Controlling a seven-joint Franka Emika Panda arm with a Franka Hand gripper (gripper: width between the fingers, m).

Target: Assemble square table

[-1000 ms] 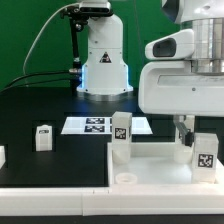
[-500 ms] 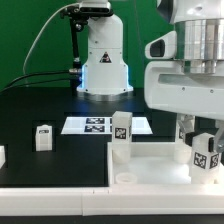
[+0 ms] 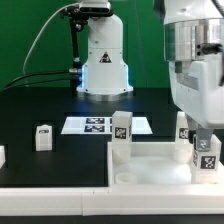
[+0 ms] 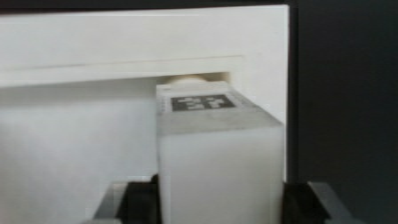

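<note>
Gripper (image 3: 205,133) is over the exterior view's right end of the square tabletop (image 3: 150,165); jaws closed on a tagged table leg (image 4: 222,150), a dark finger (image 4: 315,198) on either side. The leg stands upright in a corner socket (image 4: 187,82). A second leg (image 3: 121,135) stands at the tabletop's far-left corner; a third (image 3: 43,137) is loose on the black surface, beside the marker board (image 3: 98,125). Risk: slight tilt or offset would likely jam the leg in the socket or shift the tabletop.

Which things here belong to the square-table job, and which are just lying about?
Job:
- square top
- leg standing on its corner
- leg at the pincer
- loose leg on the black surface

Not the job:
- marker board
- white rail
</note>
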